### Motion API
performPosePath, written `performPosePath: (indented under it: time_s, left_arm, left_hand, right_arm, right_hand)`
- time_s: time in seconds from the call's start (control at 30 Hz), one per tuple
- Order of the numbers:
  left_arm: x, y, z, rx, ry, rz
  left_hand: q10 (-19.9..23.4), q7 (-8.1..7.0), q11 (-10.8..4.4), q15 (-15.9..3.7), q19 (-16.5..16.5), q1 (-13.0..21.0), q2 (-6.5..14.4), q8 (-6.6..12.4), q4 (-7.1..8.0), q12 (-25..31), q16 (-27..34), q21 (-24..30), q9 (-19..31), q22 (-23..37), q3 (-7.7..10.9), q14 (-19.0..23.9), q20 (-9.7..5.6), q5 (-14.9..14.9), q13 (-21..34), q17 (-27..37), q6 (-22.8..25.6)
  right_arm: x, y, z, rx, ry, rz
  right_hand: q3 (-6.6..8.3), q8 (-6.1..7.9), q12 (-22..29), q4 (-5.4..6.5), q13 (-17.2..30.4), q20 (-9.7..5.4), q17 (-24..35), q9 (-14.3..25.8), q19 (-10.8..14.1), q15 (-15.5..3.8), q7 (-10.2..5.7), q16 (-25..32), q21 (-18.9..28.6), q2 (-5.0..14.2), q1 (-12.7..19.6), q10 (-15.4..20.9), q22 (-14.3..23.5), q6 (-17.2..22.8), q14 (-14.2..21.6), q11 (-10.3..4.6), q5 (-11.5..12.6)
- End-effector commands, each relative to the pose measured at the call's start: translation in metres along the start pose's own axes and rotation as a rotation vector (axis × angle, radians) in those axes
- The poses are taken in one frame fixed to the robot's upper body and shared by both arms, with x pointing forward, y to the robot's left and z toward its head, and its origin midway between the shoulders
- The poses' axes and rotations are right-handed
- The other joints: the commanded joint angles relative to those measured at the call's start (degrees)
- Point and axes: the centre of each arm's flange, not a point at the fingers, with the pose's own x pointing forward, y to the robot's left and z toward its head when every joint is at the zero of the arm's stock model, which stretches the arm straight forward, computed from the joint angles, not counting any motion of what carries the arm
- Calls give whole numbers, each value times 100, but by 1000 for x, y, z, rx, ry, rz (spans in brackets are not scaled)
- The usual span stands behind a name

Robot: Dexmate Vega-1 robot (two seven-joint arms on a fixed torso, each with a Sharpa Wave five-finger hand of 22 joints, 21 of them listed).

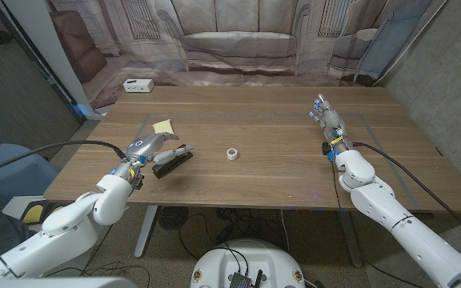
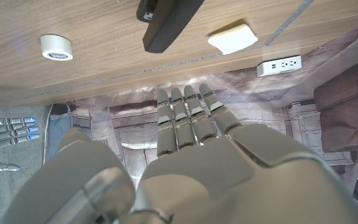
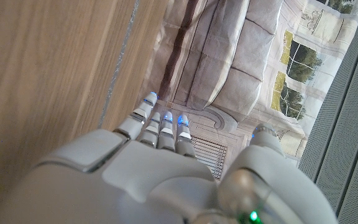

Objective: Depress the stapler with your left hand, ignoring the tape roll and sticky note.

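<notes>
Left hand (image 1: pixel 152 147) hovers over the stapler (image 1: pixel 172 162), fingers (image 2: pixel 182 118) partly bent and slightly apart, empty; the wrist view shows a gap.

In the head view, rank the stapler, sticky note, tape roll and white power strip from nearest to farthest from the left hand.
1. Stapler, right beside the left hand.
2. Sticky note, just behind.
3. Tape roll, table centre.
4. White power strip, far edge.

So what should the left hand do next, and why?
Probably lower onto the stapler and press. The left hand hangs over its near end with fingers partly bent, holding nothing; the tape roll and sticky note lie apart.
</notes>
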Motion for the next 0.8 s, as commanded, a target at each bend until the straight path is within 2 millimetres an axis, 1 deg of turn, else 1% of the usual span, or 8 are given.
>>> performPosePath:
  time_s: [0.03,0.47,0.5,0.53,0.8]
  left_arm:
    - [5,-4,4,22,-6,-39]
    - [6,-13,2,24,1,-66]
    - [6,-13,2,24,0,-70]
    - [6,-14,2,23,0,-74]
    - [4,-20,1,32,4,-96]
  left_hand:
    - [26,-14,31,4,50,-39,29,35,27,11,0,-30,20,11,-30,8,-3,1,16,9,66]
    - [26,4,60,24,48,-43,39,11,29,-13,-32,-52,20,11,-38,-15,-17,1,16,9,69]
    - [22,7,142,22,50,-42,44,5,29,-21,-39,-57,21,11,-39,-16,-19,2,17,9,69]
    - [26,10,156,21,51,-42,45,4,29,-21,-39,-58,21,11,-39,-14,-19,2,17,9,71]
    - [39,29,177,30,85,-38,61,8,29,-29,-45,-58,21,11,-39,1,-52,4,17,9,117]
  right_arm:
    - [1,-3,2,-8,-1,2]
    - [1,-3,2,-8,7,-10]
    - [1,-3,1,-7,8,-11]
    - [0,-3,1,-6,8,-13]
    - [-2,-1,0,-4,9,-17]
  right_hand:
    - [4,-15,-8,-29,28,15,13,9,-29,22,29,-16,2,47,20,13,10,36,-10,24,17]
    - [0,-17,-9,-34,28,19,13,9,-30,28,30,-18,3,50,20,16,10,36,-9,27,17]
    - [0,-17,-9,-34,28,19,13,9,-30,28,29,-18,3,50,20,16,10,37,-8,26,17]
    - [0,-17,-9,-35,28,22,13,9,-31,25,30,-19,2,50,20,15,10,36,-9,20,17]
    - [-1,-19,-12,-38,28,23,13,9,-32,28,29,-20,3,51,21,11,10,34,-7,24,17]
